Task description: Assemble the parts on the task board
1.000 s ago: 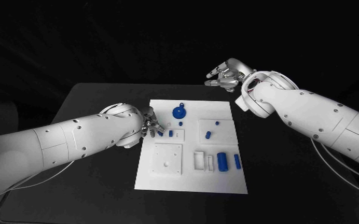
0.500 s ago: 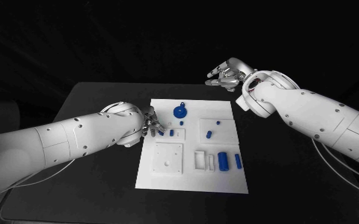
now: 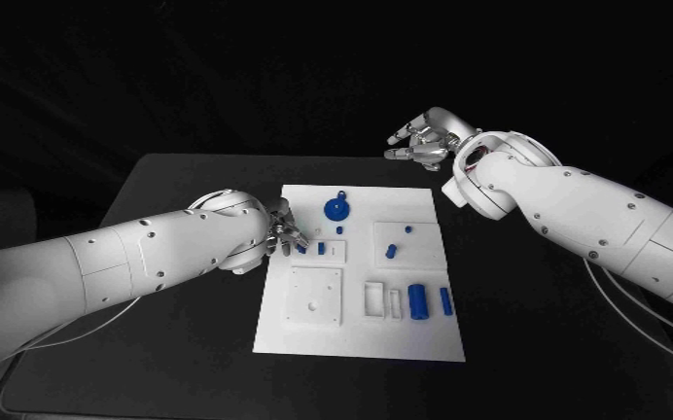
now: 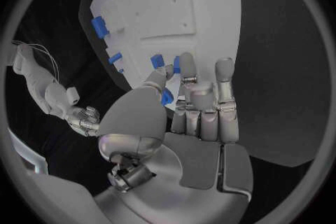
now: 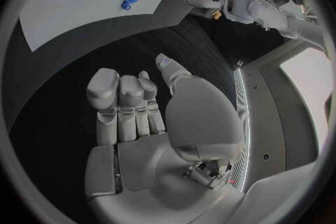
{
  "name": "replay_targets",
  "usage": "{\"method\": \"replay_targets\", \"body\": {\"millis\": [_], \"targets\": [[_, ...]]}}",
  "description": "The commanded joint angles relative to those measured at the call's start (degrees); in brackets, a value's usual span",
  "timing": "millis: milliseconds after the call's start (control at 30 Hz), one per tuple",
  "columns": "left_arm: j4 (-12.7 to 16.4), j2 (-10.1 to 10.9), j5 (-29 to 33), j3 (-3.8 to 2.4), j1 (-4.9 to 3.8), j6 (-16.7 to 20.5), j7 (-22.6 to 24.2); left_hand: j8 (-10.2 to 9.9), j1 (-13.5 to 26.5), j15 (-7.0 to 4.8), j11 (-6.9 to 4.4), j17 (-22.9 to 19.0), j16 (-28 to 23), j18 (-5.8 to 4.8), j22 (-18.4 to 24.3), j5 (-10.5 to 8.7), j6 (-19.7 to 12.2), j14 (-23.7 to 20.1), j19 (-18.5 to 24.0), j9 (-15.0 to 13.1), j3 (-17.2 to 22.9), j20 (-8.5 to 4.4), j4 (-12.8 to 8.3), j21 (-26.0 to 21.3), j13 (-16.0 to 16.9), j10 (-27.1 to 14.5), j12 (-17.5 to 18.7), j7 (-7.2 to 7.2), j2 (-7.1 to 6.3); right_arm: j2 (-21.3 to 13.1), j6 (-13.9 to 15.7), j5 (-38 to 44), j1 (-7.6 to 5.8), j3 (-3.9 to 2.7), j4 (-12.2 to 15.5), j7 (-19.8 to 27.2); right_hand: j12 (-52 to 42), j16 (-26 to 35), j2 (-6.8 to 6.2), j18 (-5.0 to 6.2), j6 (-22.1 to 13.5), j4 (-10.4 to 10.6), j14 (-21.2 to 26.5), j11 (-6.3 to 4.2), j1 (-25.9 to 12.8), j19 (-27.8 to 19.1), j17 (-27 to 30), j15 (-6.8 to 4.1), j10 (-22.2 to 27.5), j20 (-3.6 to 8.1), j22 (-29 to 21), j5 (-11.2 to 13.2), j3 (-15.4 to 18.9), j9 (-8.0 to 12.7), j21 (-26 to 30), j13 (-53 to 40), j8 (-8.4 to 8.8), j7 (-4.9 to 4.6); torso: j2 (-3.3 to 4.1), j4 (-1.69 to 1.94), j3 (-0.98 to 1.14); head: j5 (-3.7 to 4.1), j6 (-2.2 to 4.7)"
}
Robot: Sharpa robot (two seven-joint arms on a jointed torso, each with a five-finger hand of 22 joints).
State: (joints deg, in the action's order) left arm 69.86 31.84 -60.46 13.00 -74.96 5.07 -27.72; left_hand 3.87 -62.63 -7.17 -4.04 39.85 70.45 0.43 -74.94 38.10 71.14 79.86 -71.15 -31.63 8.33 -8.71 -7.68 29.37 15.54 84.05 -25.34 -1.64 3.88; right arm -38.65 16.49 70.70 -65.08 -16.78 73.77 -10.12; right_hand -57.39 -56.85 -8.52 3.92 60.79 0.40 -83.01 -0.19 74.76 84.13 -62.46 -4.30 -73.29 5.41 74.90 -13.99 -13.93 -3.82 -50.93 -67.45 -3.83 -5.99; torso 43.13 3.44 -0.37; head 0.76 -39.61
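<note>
The robot's left hand (image 3: 281,230) rests at the left edge of the white task board (image 3: 358,332), its fingers bunched together over a small blue part (image 4: 167,96); the thumb and a fingertip appear to pinch this part, as the left wrist view shows blue between them, though how firm the hold is cannot be told. Just beside the fingertips, on the board, stand two more short blue pegs (image 3: 321,248). Further toward the far edge of the board lies a round blue disc (image 3: 336,210) with a small knob beside it. Toward the right edge of the board sit two small blue pieces (image 3: 393,243) on a raised white square. Near the board's near right part lie two longer blue cylinders (image 3: 416,299), side by side but apart, next to a white rectangular frame. A raised white plate with small holes takes up the near left part of the board. The board lies in the middle of the black surface (image 3: 183,187). The right hand (image 3: 425,143) hangs well apart from the board, above the surface's far right corner, its fingers loosely curled and apart, holding nothing.
</note>
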Motion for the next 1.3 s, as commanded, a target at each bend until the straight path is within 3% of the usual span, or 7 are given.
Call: {"method": "replay_targets", "body": {"millis": [33, 300, 433, 833, 933, 1167, 1300], "targets": [[-0.18, -0.26, -0.66, 0.21, 0.28, -2.39, -0.75, 0.28, 0.05, -0.41, -0.31, 0.21, 0.14, 0.42, -1.04, -0.10, 3.32, 0.14, -0.09, -14.18, 5.14, 0.03, -4.78, 0.21, 0.09, 2.38, -0.29, 2.75, 0.53, 0.01, -0.47, 0.02, 0.03, -0.03, 0.10, 0.45, 0.04, 0.23, 0.28, 0.80, -0.27, 0.05, -0.20, 0.02, -0.18, 1.82, 0.02, 0.18, 0.00, -0.26, 6.51, -0.32, 0.23, 0.05, 0.37, 0.09, 0.25, -0.05, 0.03, -0.09, 0.04, 0.00, -0.02], [-0.39, -0.57, -1.25, 0.21, 0.28, -2.47, -0.82, 0.32, 0.12, -0.44, -0.28, 0.84, 0.47, 0.41, -1.05, 0.01, 3.69, 0.35, -0.22, -14.32, 4.93, 0.04, -4.74, 0.22, 0.21, 2.42, -0.93, 2.86, 0.47, 0.01, -0.48, 0.02, 0.03, -0.03, 0.07, 0.47, 0.04, 0.23, 0.28, 0.80, -0.27, 0.05, -0.20, 0.02, -0.18, 1.82, 0.02, 0.18, 0.00, -0.26, 6.51, -0.32, 0.23, 0.05, 0.37, 0.09, 0.25, -0.05, 0.00, -0.05, 0.03, 0.12, -0.07], [-0.42, -0.62, -1.40, 0.22, 0.28, -2.46, -0.79, 0.33, 0.12, -0.45, -0.25, 0.82, 0.46, 0.41, -1.05, 0.01, 3.72, 0.34, -0.22, -14.34, 4.93, 0.03, -4.74, 0.22, 0.21, 2.42, -0.96, 2.86, 0.48, -0.03, -0.48, 0.01, 0.03, -0.03, 0.10, 0.47, 0.04, 0.23, 0.28, 0.80, -0.27, 0.05, -0.20, 0.02, -0.18, 1.82, 0.02, 0.18, 0.00, -0.26, 6.51, -0.32, 0.23, 0.05, 0.37, 0.09, 0.25, -0.05, -0.01, 0.11, -0.08, 0.13, -0.13], [-0.41, -0.92, -2.72, 0.22, 0.28, -2.61, -0.59, 0.25, 0.07, -0.43, -0.24, 0.78, 0.40, 0.38, -1.05, -0.02, 3.72, 0.31, -0.23, -14.37, 4.89, 0.02, -4.83, 0.20, 0.14, 2.40, -1.09, 2.85, 0.41, -0.04, -0.47, -0.04, 0.03, -0.03, 0.14, 0.50, 0.04, 0.23, 0.28, 0.80, -0.27, 0.05, -0.20, 0.02, -0.18, 1.82, 0.02, 0.18, 0.00, -0.26, 6.51, -0.32, 0.23, 0.05, 0.37, 0.09, 0.25, -0.05, 0.00, -0.06, 0.03, 0.00, -0.19], [-0.43, -1.01, -2.87, 0.22, 0.28, -2.59, -0.42, 0.35, 0.21, -0.48, -0.17, 1.37, 0.71, 0.29, -1.01, -1.36, 4.03, 0.41, -0.23, -14.63, 4.11, 0.02, -4.17, 0.06, 0.23, 2.43, -1.69, 3.02, 0.26, -0.03, -0.49, -0.04, 0.03, -0.03, 0.12, 0.50, 0.04, 0.23, 0.28, 0.80, -0.27, 0.05, -0.20, 0.02, -0.18, 1.82, 0.02, 0.18, 0.00, -0.26, 6.51, -0.32, 0.23, 0.05, 0.37, 0.09, 0.25, -0.05, 0.00, 0.01, -0.01, 0.07, -0.19], [-0.49, -1.14, -2.98, 0.22, 0.28, -2.35, -0.20, 0.35, -0.15, -0.52, -0.17, 1.61, 0.80, 0.24, -1.04, -1.40, 4.17, 0.48, -0.33, -14.83, 3.83, -0.01, -3.77, -0.01, 0.14, 2.49, -1.86, 3.05, 0.07, 0.01, -0.39, -0.04, 0.03, -0.03, -0.05, 0.49, 0.04, 0.23, 0.28, 0.80, -0.27, 0.05, -0.20, 0.02, -0.18, 1.82, 0.02, 0.18, 0.00, -0.26, 6.51, -0.32, 0.23, 0.05, 0.37, 0.09, 0.25, -0.05, 0.00, 0.05, -0.05, 0.14, -0.25], [-0.55, -1.25, -2.95, 0.22, 0.28, -2.16, -0.10, 0.47, -0.11, -0.55, -0.19, 2.11, 1.07, 0.18, -1.02, -2.54, 4.55, 0.68, -0.46, -15.24, 3.21, -0.02, -2.98, -0.06, 0.25, 2.50, -2.53, 3.24, -0.10, 0.03, -0.35, -0.04, 0.03, -0.03, -0.07, 0.50, 0.04, 0.23, 0.28, 0.80, -0.27, 0.05, -0.20, 0.02, -0.18, 1.82, 0.02, 0.18, 0.00, -0.26, 6.51, -0.32, 0.23, 0.05, 0.37, 0.09, 0.25, -0.05, 0.02, 0.02, -0.03, 0.16, -0.30]]}}
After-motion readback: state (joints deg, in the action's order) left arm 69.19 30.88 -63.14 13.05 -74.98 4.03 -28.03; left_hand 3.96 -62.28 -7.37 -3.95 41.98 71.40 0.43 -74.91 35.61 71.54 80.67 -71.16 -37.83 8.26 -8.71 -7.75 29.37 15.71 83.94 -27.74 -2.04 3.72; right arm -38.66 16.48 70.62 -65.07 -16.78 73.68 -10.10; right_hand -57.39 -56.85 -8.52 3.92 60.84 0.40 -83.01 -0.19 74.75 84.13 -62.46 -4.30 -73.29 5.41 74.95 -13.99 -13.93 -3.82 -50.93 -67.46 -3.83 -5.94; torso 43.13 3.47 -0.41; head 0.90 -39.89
